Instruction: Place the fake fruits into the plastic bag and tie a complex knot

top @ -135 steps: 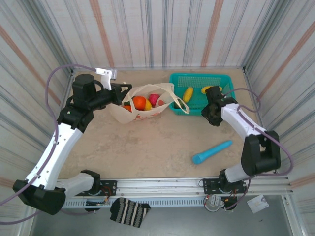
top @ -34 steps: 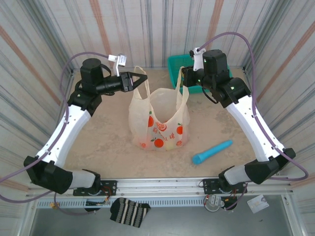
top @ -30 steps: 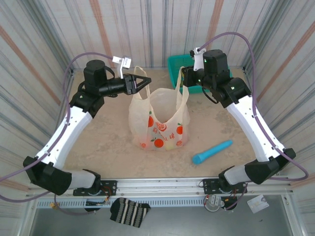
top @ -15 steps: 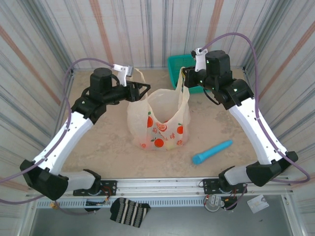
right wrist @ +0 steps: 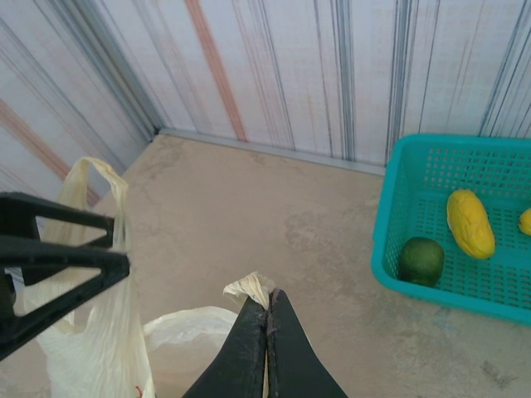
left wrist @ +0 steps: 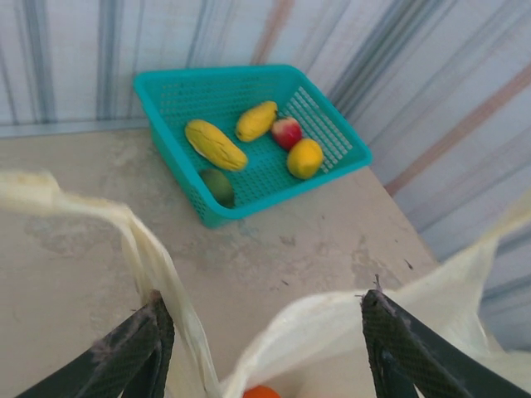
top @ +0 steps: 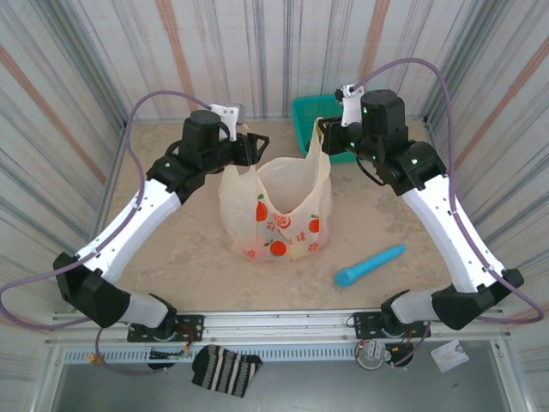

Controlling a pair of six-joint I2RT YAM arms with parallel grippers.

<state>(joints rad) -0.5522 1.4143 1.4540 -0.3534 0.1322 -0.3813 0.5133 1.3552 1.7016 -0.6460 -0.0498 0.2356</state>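
The plastic bag (top: pixel 274 215) stands mid-table, cream with red citrus prints. My right gripper (top: pixel 324 129) is shut on its right handle (right wrist: pixel 253 288), holding it up; the closed jaws (right wrist: pixel 267 300) pinch the crumpled strip. My left gripper (top: pixel 255 146) is open at the bag's left side. In the left wrist view the gripper (left wrist: pixel 261 303) has the left handle (left wrist: pixel 145 249) draped against one finger. An orange fruit (left wrist: pixel 261 391) peeks from inside the bag. Several fake fruits lie in the basket: banana (left wrist: pixel 214 143), mango (left wrist: pixel 255 120), apple (left wrist: pixel 286 131).
The teal basket (top: pixel 309 110) stands at the back behind the right gripper, its rim (right wrist: pixel 383 224) close to the bag. A blue stick (top: pixel 369 264) lies front right. A striped cloth (top: pixel 226 369) hangs below the front rail. Striped walls enclose the table.
My left arm has moved right towards the bag and its jaws have spread wider. The left handle has sagged lower. My right gripper has closed on and lifted the right handle.
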